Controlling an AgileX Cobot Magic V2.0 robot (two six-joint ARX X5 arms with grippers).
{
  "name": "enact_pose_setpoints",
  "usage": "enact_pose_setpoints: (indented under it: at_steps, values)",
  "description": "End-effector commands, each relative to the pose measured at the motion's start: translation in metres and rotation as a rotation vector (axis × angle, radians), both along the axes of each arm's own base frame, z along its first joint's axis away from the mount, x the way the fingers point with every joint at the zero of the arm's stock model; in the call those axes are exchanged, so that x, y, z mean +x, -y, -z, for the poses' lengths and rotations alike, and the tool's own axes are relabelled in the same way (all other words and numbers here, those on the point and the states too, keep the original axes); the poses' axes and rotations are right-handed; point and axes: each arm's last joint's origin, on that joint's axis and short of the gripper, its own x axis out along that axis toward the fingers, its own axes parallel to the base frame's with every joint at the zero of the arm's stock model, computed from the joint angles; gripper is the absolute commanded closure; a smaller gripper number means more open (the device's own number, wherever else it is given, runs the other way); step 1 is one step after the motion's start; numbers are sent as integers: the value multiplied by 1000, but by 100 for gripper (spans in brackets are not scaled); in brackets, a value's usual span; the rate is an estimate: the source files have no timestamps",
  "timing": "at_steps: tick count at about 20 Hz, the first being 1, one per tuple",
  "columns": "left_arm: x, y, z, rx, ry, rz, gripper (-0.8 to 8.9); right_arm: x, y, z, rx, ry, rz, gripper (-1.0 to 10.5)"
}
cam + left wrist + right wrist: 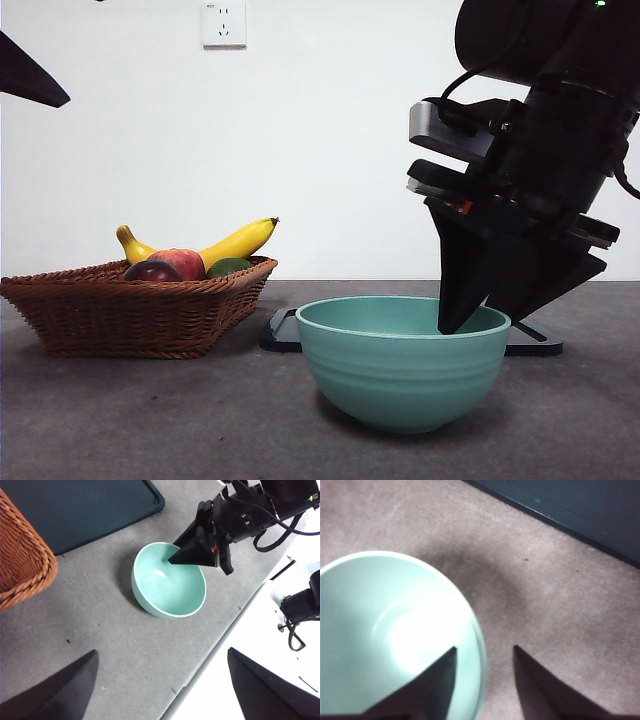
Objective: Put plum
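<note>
1. The plum [152, 271] lay in the wicker basket [130, 315] at about nine o'clock of the front view, its dark maroon top just showing above the woven rim, touching the red-and-yellow fruit [181, 262] beside it.
2. By my judgement it would handle as a light, firm, round thing with a glossy skin, so it could slip. A hold across its widest part, from above, looked safest, with the neighbouring fruit crowding one side.
3. A yellow banana [232, 243] curved behind the pile, and a dark green fruit [229, 266] sat at the plum's three o'clock, past the red one.
4. The basket was stiff brown weave with slanted walls. The bowl [402, 361] was smooth and pale teal, with faint ridges outside, and it was empty in both wrist views.
5. The right pincer [485, 652] hung at the bowl's rim with its jaws apart and the bowl's wall between them. One jaw was over the inside of the bowl and the other outside the wall.
6. In the left wrist view that same pincer reached in over the bowl from about one o'clock.
7. The left pincer [162, 667] waited high over the grey, felt-like surface [200, 420] with its jaws wide apart and empty, well apart from the basket.
8. A dark blue tray [85, 507] lay flat behind the bowl.
9. To my eye the plum had not yet been picked up, and the basket was well apart from the right pincer.
</note>
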Motion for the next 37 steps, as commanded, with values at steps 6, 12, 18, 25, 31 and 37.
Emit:
enact_pose_setpoints:
  at_steps: [6, 12, 18, 25, 31, 37]
  values:
    - [1, 1, -6, -8, 28, 11, 410, -8, 5, -47, 33, 134, 25, 742]
    - [1, 1, -6, -8, 28, 11, 410, -39, 28, -118, 118, 302, -17, 742]
    - [1, 1, -6, -8, 28, 11, 410, -83, 56, -150, 165, 364, -82, 742]
    - [1, 1, -6, -8, 27, 11, 410, -116, 72, -149, 250, 218, -218, 742]
    - [1, 1, -6, -8, 26, 11, 410, -116, 72, -149, 245, 214, -220, 742]
    - [1, 1, -6, -7, 25, 11, 410, -116, 72, -149, 245, 214, -220, 743]
